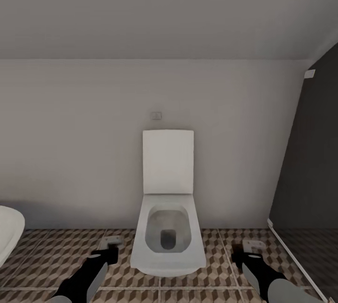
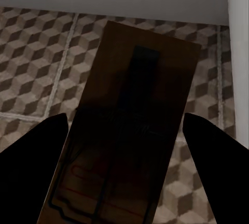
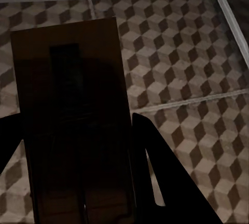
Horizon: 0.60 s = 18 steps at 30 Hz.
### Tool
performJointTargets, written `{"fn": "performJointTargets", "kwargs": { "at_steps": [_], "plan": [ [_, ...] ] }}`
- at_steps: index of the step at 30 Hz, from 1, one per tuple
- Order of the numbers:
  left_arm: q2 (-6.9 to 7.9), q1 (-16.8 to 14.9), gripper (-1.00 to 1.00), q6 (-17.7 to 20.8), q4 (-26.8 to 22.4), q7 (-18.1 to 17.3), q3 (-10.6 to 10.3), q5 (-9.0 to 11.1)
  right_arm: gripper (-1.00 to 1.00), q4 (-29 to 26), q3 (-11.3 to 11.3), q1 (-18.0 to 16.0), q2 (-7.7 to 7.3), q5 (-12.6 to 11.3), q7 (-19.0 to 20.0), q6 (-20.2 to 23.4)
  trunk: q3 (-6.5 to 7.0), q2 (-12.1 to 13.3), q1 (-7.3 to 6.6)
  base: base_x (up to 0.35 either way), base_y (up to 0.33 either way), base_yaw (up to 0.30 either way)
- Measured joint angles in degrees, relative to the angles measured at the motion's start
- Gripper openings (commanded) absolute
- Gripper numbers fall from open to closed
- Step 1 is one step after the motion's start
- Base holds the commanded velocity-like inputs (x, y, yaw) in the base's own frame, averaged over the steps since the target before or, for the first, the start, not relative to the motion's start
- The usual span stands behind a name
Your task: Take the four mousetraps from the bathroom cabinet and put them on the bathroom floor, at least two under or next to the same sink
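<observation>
Bathroom floor (image 1: 216, 251) with cube tiles runs to the back wall; toilet (image 1: 166, 228) sits centre against that wall, a white basin edge (image 1: 9, 235) at the floor's left edge. Left gripper (image 2: 124, 130) has its fingers closed on a mousetrap (image 2: 129, 109); right gripper (image 3: 78, 130) likewise clamps a second mousetrap (image 3: 72, 89). Both traps hang above the tiles either side of the toilet. Best turn toward the basin, lower flat, then release.
</observation>
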Motion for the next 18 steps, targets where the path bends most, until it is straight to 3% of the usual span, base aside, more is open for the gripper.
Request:
{"fn": "performJointTargets", "kwargs": {
  "at_steps": [6,18],
  "plan": [
    [-0.12,0.0,-1.0,-0.07,-0.16,3.56,0.17,0.1,-1.0,0.5,0.03,0.0,-0.03,0.17,0.0,-0.05,-0.18,-0.39,0.21,0.0,0.0,0.0],
    [-0.13,0.0,-1.0,-0.33,-0.32,3.86,0.17,0.11,-1.0,0.47,0.33,0.0,0.05,0.55,0.24,0.16,-2.33,-5.2,2.85,0.0,0.0,0.0]
  ]
}}
